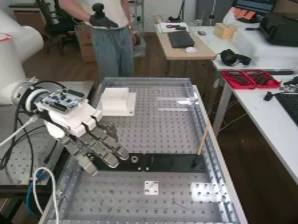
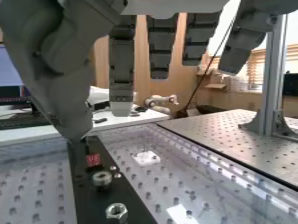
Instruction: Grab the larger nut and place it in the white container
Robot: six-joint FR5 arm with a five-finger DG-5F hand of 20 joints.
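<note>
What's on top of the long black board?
I see two nuts, two smaller metal bits and a little red thing. I can't see the parts of the board they cover.

This looks like a robotics lab: a white arm [image 1: 21,42] carries a bare circuit board [image 1: 62,100] and cables [image 1: 16,131] at a bench [image 1: 149,134] of perforated metal; red trays [image 1: 237,87] and a keyboard [image 1: 289,104] sit on the desk [image 1: 263,109] to the right, a monitor [image 1: 256,7] farther back.

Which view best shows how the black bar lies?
The high view: the black bar runs crosswise there, though the hand covers part. The wrist view shows it foreshortened and cut off, but with two nuts up close.
</note>
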